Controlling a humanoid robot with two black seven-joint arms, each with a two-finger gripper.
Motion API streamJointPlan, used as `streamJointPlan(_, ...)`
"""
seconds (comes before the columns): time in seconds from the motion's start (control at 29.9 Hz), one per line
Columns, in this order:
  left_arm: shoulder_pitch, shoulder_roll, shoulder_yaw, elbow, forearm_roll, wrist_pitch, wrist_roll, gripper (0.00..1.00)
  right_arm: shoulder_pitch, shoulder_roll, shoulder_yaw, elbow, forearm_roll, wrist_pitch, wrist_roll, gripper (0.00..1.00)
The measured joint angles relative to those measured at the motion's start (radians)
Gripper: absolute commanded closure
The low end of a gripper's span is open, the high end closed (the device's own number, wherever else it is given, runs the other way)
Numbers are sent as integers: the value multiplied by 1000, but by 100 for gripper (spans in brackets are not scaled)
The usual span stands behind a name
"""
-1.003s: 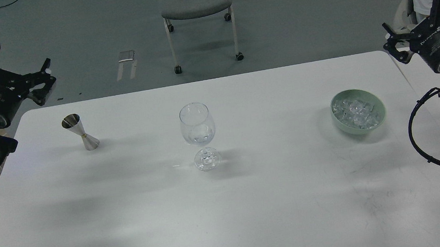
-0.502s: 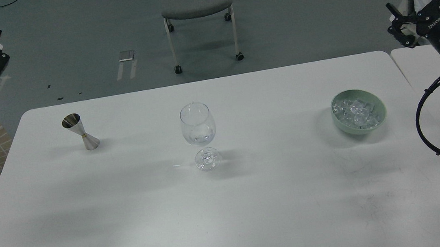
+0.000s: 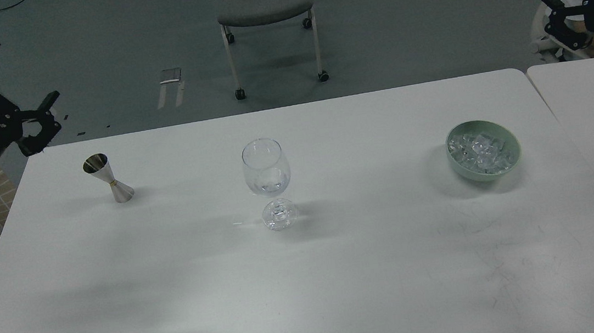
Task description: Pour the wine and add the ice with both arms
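Your ice (image 3: 482,153) sits heaped in the green bowl (image 3: 510,139) at table right, the wine glass (image 3: 267,168) standing mid-table with the jigger (image 3: 109,178) to its left. Your left gripper (image 3: 5,95), fingers spread, has swung back in near the jigger. Your right gripper (image 3: 581,10) has lifted away, well apart from the ice; I cannot tell its spread.

The white surface (image 3: 309,286) carries three obstacles in one row, well apart: a metal jigger (image 3: 109,178) at the left, a stemmed glass (image 3: 269,183) in the middle, a green bowl (image 3: 483,150) of ice (image 3: 480,151) at the right. Wide gaps separate them, and the whole near half lies open. A chair (image 3: 264,4) stands beyond the far edge.
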Motion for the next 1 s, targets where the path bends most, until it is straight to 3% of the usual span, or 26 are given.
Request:
streamJointPlan(0.37,9,-76,-1,-15,51,6,0,2,94,-6,-91,110,-628,1,3,0)
streamJointPlan(0.57,51,-86,-12,-26,55,-3,-1,2,88,-104,-162,232,-1010,3,3,0)
streamJointPlan(1.0,50,-103,-8,-44,54,-3,0,2,204,-143,-621,215,-1355,-2,-6,3)
